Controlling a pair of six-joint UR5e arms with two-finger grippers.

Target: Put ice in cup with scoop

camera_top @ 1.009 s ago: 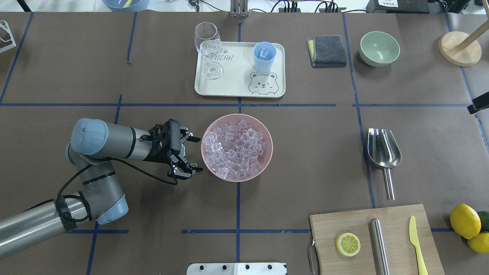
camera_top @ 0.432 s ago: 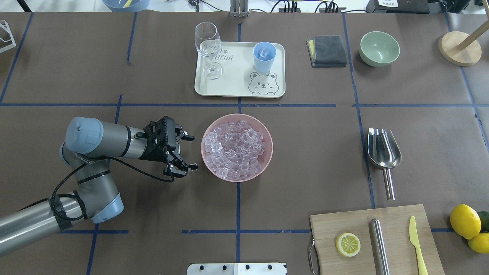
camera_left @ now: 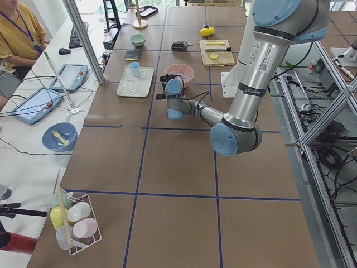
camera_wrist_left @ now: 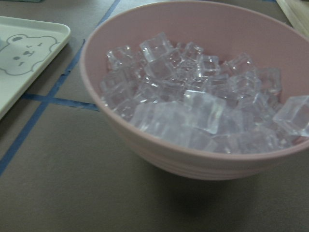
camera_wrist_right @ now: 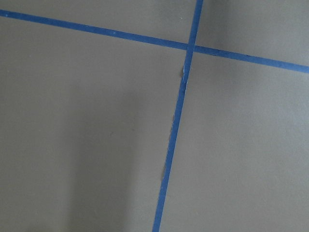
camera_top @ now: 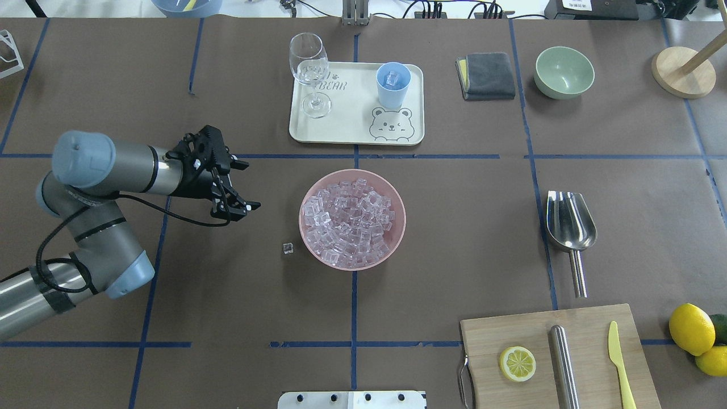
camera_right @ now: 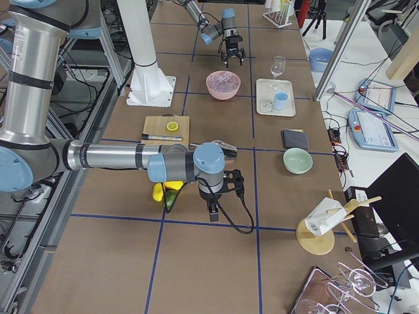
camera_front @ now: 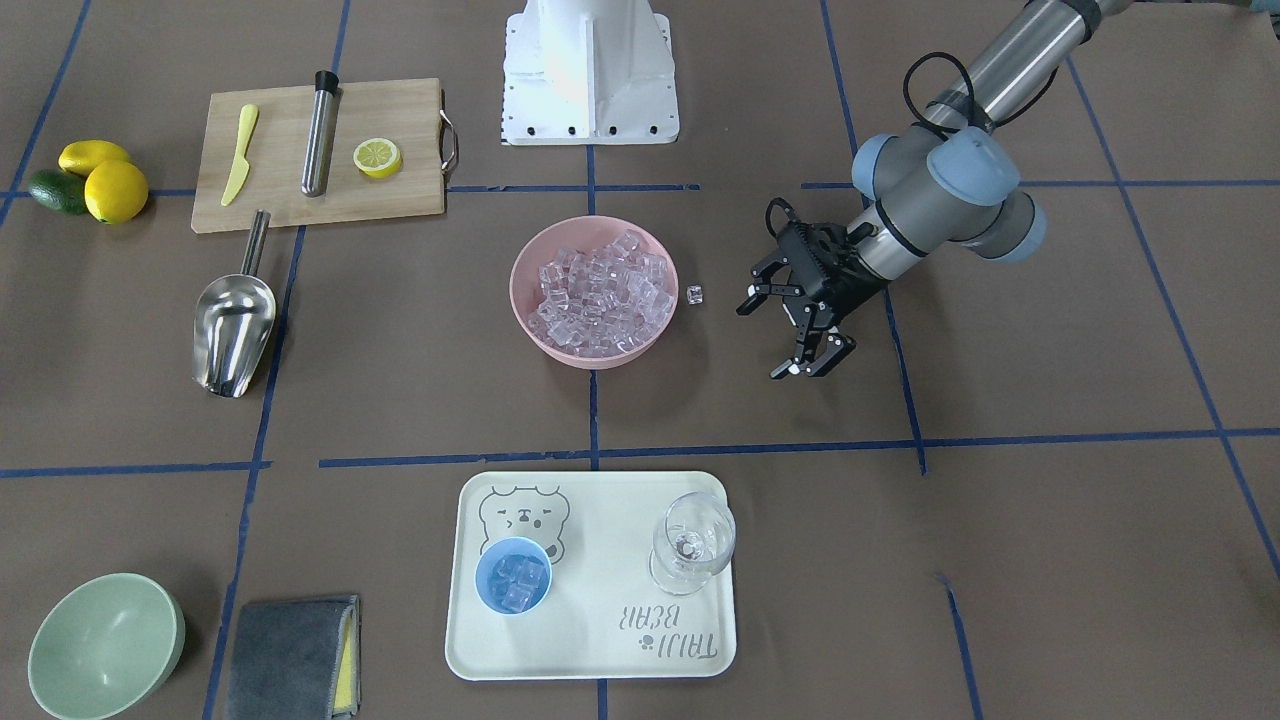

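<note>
Clear ice (camera_top: 349, 221) fills a pink bowl (camera_top: 397, 199) at the table's middle, and the left wrist view shows that ice (camera_wrist_left: 193, 106) close up. One loose cube (camera_top: 288, 247) lies on the table left of the bowl. The light-blue cup (camera_top: 393, 85) stands on a cream tray (camera_top: 341, 122) with a few cubes inside. The steel scoop (camera_top: 569, 224) lies alone at the right. My left gripper (camera_top: 251, 186) hovers open and empty, left of the bowl. My right gripper (camera_right: 216, 203) shows only in the exterior right view, near the scoop; it is open and empty.
A stemmed glass (camera_top: 309, 71) shares the tray. A grey cloth (camera_top: 487, 75) and green bowl (camera_top: 564, 71) sit far right. A cutting board (camera_top: 559, 358) holds a lemon half, steel cylinder and yellow knife; lemons (camera_top: 690, 328) lie beside it.
My left gripper has drawn back from the bowl, moving left and toward the far side. A single ice cube now shows on the table where the gripper was.
</note>
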